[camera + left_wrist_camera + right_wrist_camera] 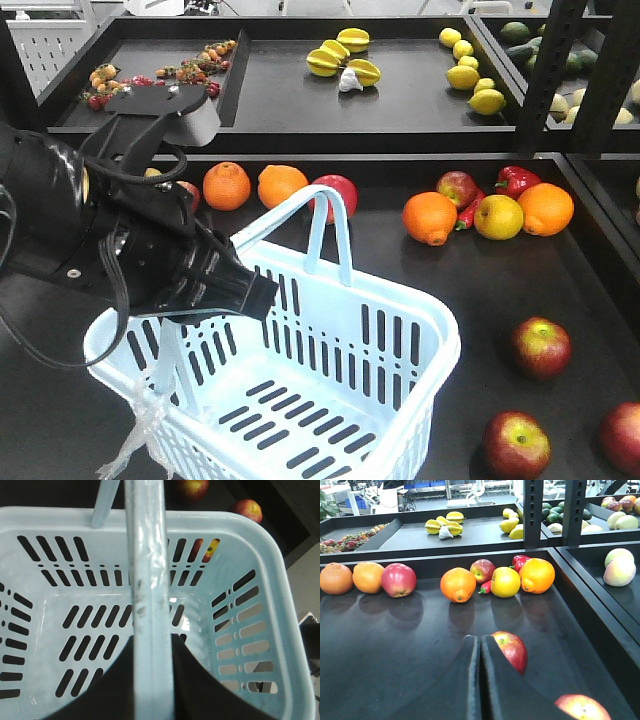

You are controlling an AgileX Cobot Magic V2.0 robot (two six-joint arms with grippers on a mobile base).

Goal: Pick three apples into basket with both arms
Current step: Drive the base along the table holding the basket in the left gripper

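Apples (541,346), probably firm, waxy and apt to roll, lie on the tray (480,290) just right of the empty basket (440,350), best taken across the middle; left gripper (152,655) pinches the handle (149,570), right gripper (480,642) sits pressed together, empty.

In my front view, the basket (400,390) fills the lower centre, with the table (470,290) spreading behind and to its right. My left gripper (262,295) sits over its left rim, one handle (150,580) between the fingers. The three apples (541,346) (516,444) (622,436) lie on the table at lower right. Behind them, a row of mixed fruit (430,217) crosses mid-frame.
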